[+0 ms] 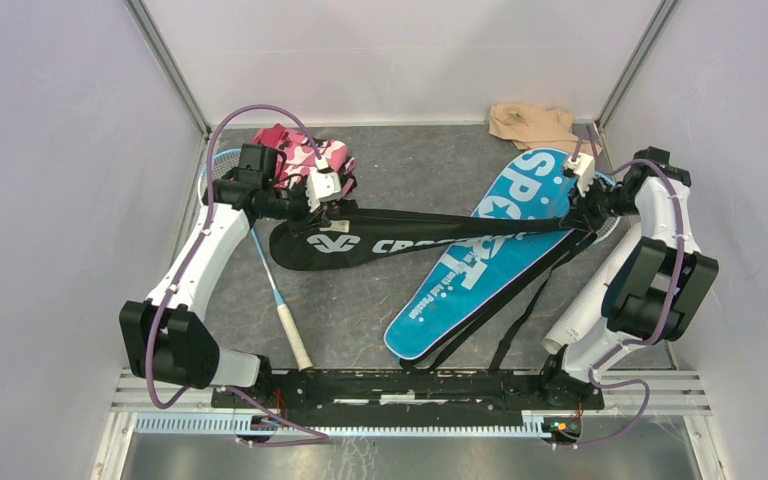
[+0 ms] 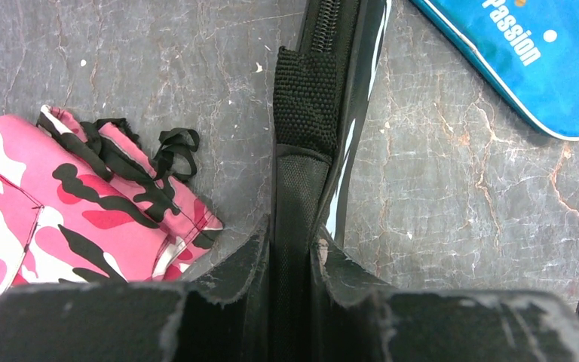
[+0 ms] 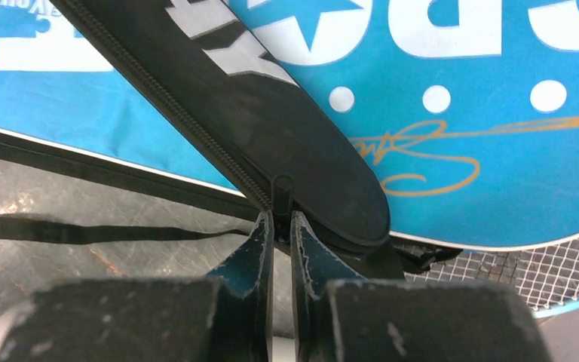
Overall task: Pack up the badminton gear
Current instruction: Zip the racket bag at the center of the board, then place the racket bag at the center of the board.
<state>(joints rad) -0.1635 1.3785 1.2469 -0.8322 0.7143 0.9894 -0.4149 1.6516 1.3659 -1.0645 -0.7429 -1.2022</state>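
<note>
Top external view: we find the black cover (image 1: 360, 243) taut between both arms across the blue cover (image 1: 460, 290), the left gripper (image 2: 290, 237) clamped on its mesh edge and the right gripper (image 3: 280, 219) pinching its zipper end; we judge it light and limp, best held at seams.

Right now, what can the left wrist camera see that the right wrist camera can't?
Only the left wrist view: the pink camouflage cloth lying beside the black cover, which the left gripper pinches.
Only the right wrist view: racket strings showing past the blue cover, its gold signature, and the right gripper pinching the black cover's narrow end.
Both: the black cover, the blue cover and the grey table.
</note>
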